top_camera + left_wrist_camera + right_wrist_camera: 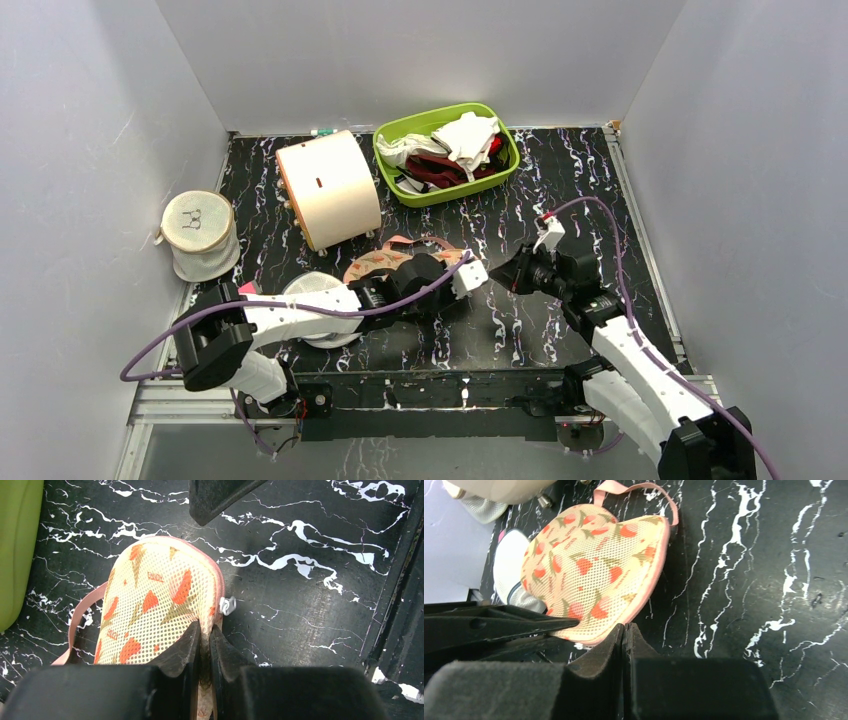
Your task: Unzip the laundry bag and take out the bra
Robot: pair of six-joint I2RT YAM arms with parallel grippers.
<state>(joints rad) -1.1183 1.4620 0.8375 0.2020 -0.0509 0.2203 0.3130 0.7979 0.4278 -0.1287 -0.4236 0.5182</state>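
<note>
The peach-pink printed laundry bag (383,263) is held up at its right end off the black marbled table by my left gripper and looks closed. My left gripper (205,630) is shut on the bag's (155,605) pink-edged rim, just behind the small white zip pull (227,605). My right gripper (624,627) is shut with nothing between its fingers. Its tips are just off the bag's (594,565) pink edge, facing the left gripper's fingers (524,624). In the top view the left gripper (440,275) and the right gripper (512,272) face each other across the bag's right end. The bra is hidden.
A green bin (447,190) at the back holds white cloths and a dark red garment. A white cylinder bag (328,190) lies behind the peach bag. A round white mesh pouch (318,292) sits under my left arm. A mesh basket (198,235) stands at the left wall.
</note>
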